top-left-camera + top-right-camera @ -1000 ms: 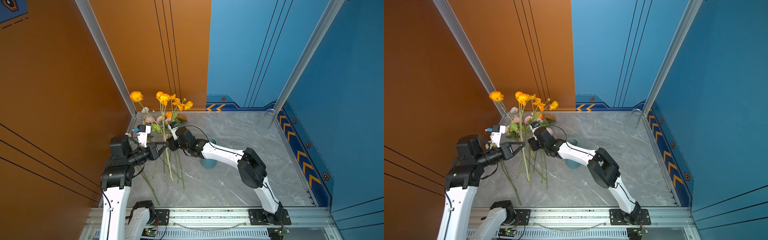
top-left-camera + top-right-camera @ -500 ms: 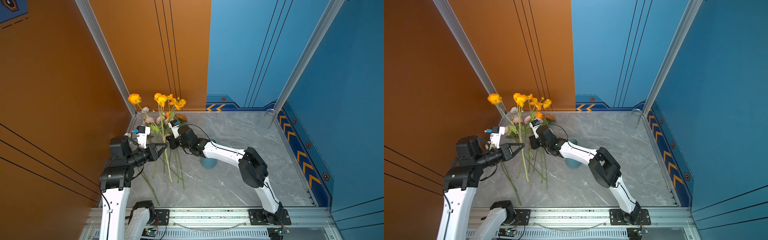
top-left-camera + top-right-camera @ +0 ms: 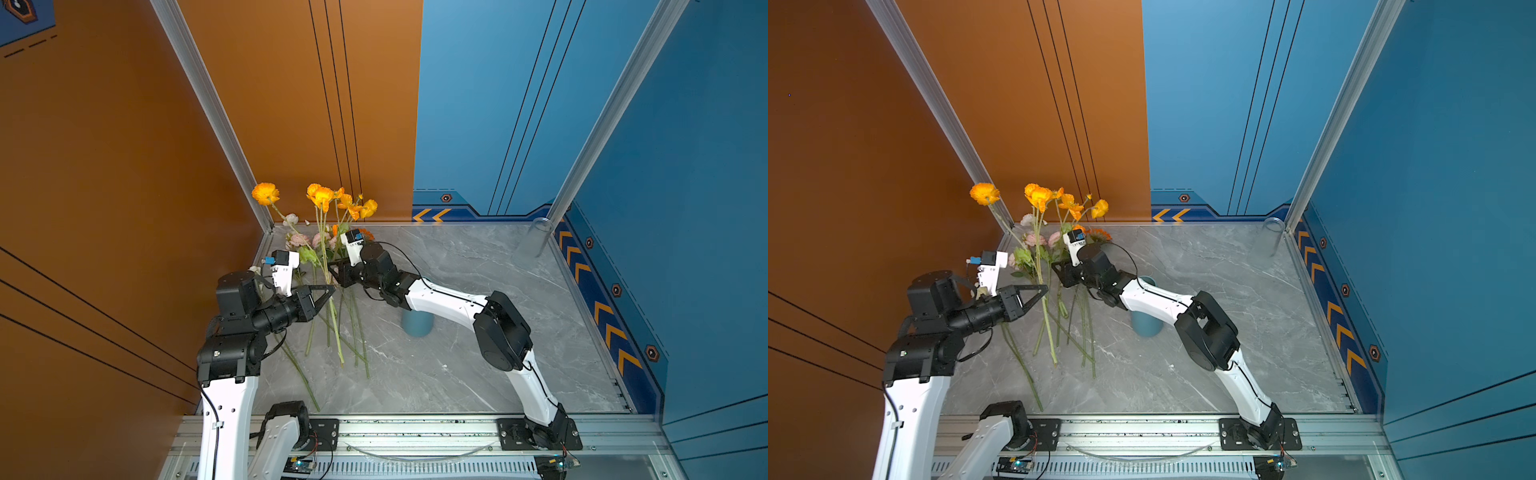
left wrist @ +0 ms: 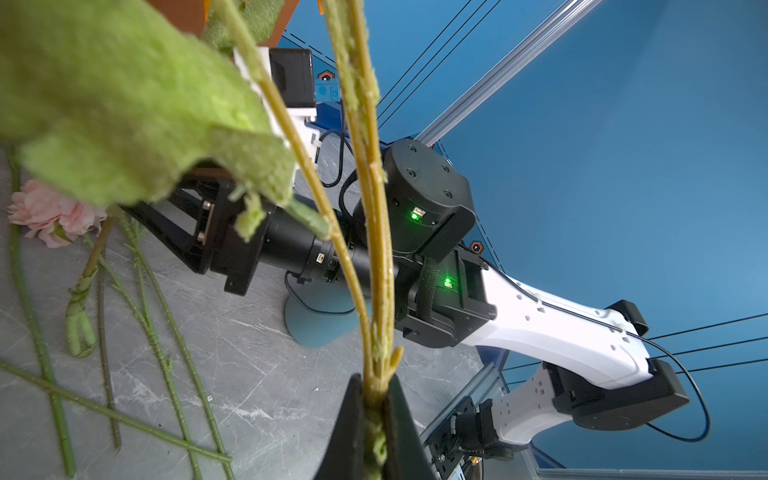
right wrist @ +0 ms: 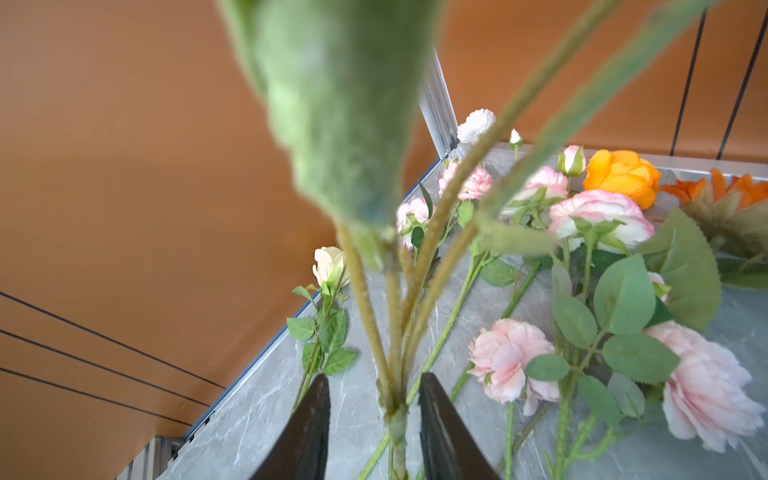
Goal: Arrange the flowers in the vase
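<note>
In both top views my left gripper is shut on the lower stem of an upright bunch of yellow-orange flowers. In the left wrist view the stem rises from the left gripper. My right gripper is below it on the same bunch; its jaws stand apart with the stem between them, gaps on both sides. Pink and cream flowers lie on the table behind. The blue vase stands upright, half hidden by my right forearm.
Several loose green stems lie across the grey marble table below the grippers. A clear glass cylinder stands in the back right corner. The orange wall is close on the left. A metal rail runs along the front edge.
My right gripper has crept up the stem toward the back wall. The left gripper stayed still, and the blooms swayed a little to the left.
</note>
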### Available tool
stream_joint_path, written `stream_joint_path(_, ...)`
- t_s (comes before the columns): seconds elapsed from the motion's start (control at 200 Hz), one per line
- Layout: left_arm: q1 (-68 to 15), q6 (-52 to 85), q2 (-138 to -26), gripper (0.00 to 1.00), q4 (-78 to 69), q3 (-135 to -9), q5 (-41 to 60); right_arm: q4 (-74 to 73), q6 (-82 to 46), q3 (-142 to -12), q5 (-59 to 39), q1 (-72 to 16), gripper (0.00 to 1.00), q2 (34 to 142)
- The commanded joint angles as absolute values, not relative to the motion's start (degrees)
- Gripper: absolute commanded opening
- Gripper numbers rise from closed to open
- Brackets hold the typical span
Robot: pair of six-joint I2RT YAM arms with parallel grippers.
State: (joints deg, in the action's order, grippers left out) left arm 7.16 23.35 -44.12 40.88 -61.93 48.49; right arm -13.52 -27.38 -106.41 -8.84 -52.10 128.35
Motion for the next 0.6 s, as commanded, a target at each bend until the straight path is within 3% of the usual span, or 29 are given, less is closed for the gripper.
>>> stream_joint_path(0.0,6.99,22.42,-43.42,0.00,41.04,-63.30,49.86,-11.94,-28.58,-110.91,-9.96,-51.86,0.29,130.97)
stream_joint_path(0.19,7.11,22.32,-43.57,0.00,41.04,-63.79,49.22,-11.54,-28.55,-112.38,-11.60,-51.94,0.00,131.41)
stream_joint_path(0.34,7.53,19.24,-43.92,0.00,45.80,-65.41,41.84,-11.65,-29.11,-109.40,-9.68,-51.68,0.00,128.58)
stream_joint_path(0.596,9.12,12.31,-46.67,0.00,59.75,-68.76,2.71,-8.34,-37.58,-106.68,-7.27,-49.08,0.00,124.41)
